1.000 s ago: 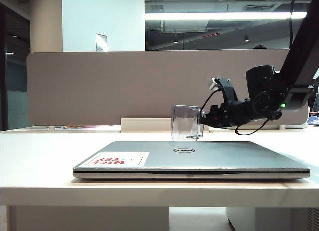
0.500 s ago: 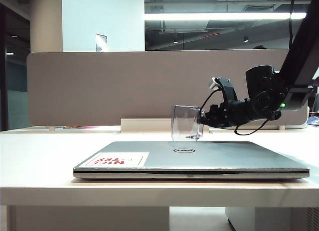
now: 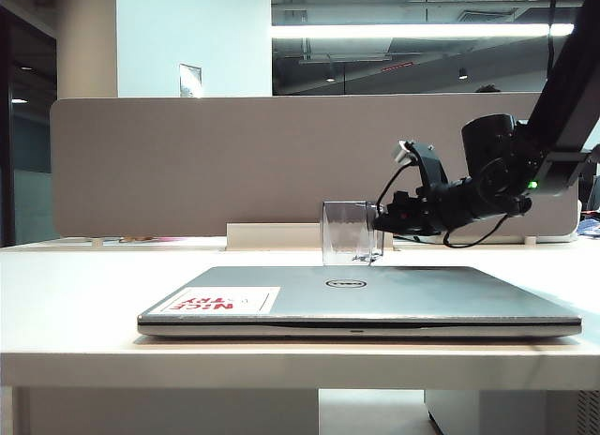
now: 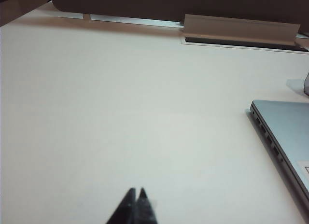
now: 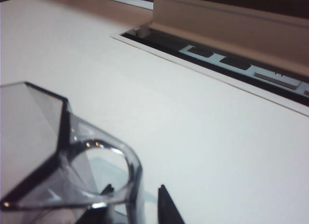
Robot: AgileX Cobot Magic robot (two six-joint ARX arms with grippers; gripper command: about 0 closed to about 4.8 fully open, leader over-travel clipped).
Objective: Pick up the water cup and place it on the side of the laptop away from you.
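Exterior view shows you the water cup [image 3: 349,232] upright behind the laptop [image 3: 361,299], right gripper [image 3: 378,231] beside it, jaws apart. Your left gripper [image 4: 136,196] hangs over the bench [image 4: 120,113], jaws together.

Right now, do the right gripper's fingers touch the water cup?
Cannot tell. In the right wrist view the fingers of the right gripper straddle the handle of the water cup; a gap shows beside one, the other is blurred behind glass.

The exterior camera looks level across the worktop [image 3: 75,360] at the laptop [image 3: 375,299]; both wrist cameras look down close, sharing that worktop.
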